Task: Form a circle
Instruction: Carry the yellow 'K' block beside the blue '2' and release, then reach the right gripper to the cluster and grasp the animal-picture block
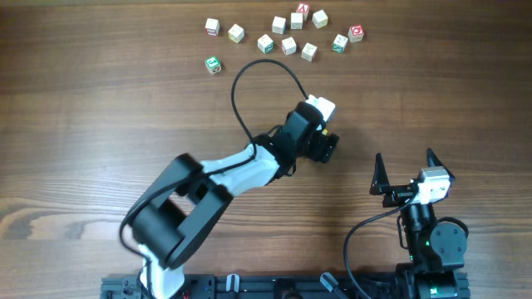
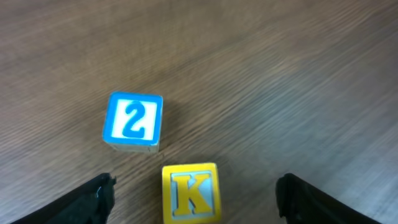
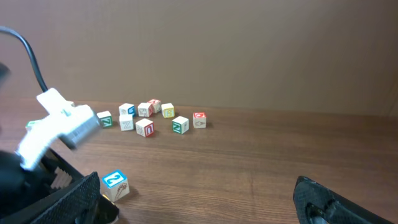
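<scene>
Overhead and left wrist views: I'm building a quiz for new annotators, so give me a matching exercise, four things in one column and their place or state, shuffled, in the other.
Things:
1. blue 2 cube
2. yellow K cube
3. right gripper
4. green-printed cube

Places or states:
A. open, over bare table, holding nothing
B. set apart at the left end of the far cluster of cubes
C. inside the open left gripper, untouched
D. ahead of the left gripper, beside the K cube

Pairs: 1-D, 2-C, 3-A, 4-B.
</scene>
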Available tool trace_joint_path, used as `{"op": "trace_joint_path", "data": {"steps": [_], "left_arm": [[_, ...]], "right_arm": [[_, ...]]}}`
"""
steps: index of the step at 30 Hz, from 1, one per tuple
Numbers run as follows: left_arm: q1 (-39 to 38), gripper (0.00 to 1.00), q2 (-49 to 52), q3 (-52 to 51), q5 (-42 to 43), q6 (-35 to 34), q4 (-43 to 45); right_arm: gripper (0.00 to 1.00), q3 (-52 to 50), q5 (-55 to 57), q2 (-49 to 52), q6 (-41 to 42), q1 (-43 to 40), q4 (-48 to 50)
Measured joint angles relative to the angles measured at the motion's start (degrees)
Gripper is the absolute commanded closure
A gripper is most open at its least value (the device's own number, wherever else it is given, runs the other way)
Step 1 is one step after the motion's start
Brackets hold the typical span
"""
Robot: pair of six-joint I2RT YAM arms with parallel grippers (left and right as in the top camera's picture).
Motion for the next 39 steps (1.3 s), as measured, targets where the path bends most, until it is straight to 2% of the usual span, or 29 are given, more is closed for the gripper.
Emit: {"op": "trace_joint_path", "data": {"steps": [7,15,19,24,25,27,33,37,38,39], "left_arm": [[2.56,0.00,-12.57,-0.11,-4.92,0.22,-6.12],[17.11,0.00,-25.88,-0.11,-8.81,-1.33,-4.13],[23.26,0.00,-30.56,-0.13,-8.96,-4.85,-7.06],[32.24,0.00,-36.52,-0.13,-5.88,-11.06,-15.87],[33.29,0.00,-37.09,-0.13,-4.59,-11.72,-17.03],[33.73,0.00,-37.16,-0.13,-3.28,-12.37,-17.73],[33.73,0.00,-37.16,-0.15,-1.40,-14.60,-15.41],[34.05,0.00,-37.16,-0.15,-0.98,-15.50,-15.21],[34.27,0.00,-37.16,-0.15,-0.96,-15.93,-15.52],[34.67,0.00,-37.16,-0.17,-0.96,-16.15,-15.63]], "right_arm": [[0.00,0.00,-0.02,0.00,0.00,0.00,0.00],[0.00,0.00,-0.72,0.00,1.20,0.00,0.00],[0.00,-0.09,-2.38,0.02,8.76,0.00,1.97],[0.00,-0.09,-2.89,0.00,30.53,0.00,5.60],[0.05,-0.11,-1.99,0.00,35.78,0.00,6.58],[0.05,-0.11,-1.09,0.02,39.26,0.00,11.37],[0.02,0.28,-1.01,4.31,35.52,0.00,13.94],[0.02,7.26,-0.74,20.28,28.89,0.00,13.75],[0.01,13.42,-0.76,29.66,26.53,0.00,12.83],[0.01,16.90,-0.79,34.16,25.46,0.00,12.94]]}}
